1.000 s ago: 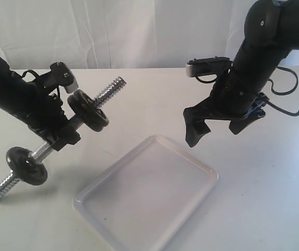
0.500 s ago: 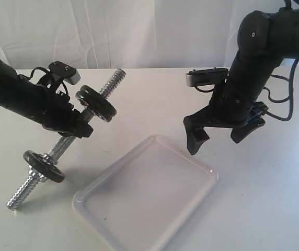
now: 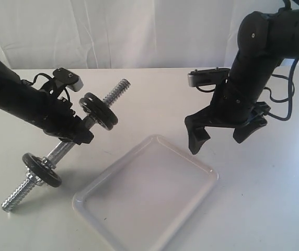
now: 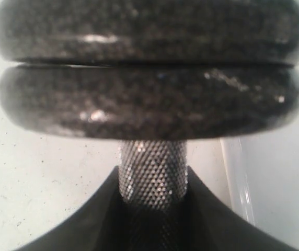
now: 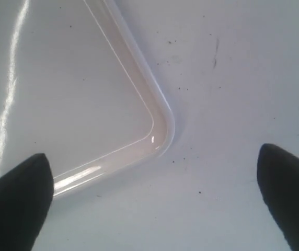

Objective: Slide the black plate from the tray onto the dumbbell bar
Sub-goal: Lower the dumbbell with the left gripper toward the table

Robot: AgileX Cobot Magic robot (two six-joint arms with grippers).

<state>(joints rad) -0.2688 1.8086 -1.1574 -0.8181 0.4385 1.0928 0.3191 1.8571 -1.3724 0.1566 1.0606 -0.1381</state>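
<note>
My left gripper (image 3: 79, 133) is shut on the knurled middle of the dumbbell bar (image 3: 115, 89), which slants up to the right, its lower threaded end near the table. Two black plates (image 3: 100, 111) sit pressed together on the bar just above the grip; a third plate (image 3: 41, 170) sits below it. The left wrist view shows the pair (image 4: 149, 99) edge-on over the bar (image 4: 152, 175) and my left gripper (image 4: 152, 209). The white tray (image 3: 212, 175) shows only bare floor. My right gripper (image 3: 220, 140) hangs open by the tray's right corner, nothing between its fingers (image 5: 19, 198).
A white cloth backdrop (image 3: 139, 31) hangs behind the white table (image 3: 275, 209). Cables (image 3: 288, 102) trail from the right arm. The tray's rim (image 4: 238, 178) lies just beside the held bar.
The left arm has swung the bar steeper and lower, its bottom end coming down towards the table. The right gripper has drifted slightly and stays open.
</note>
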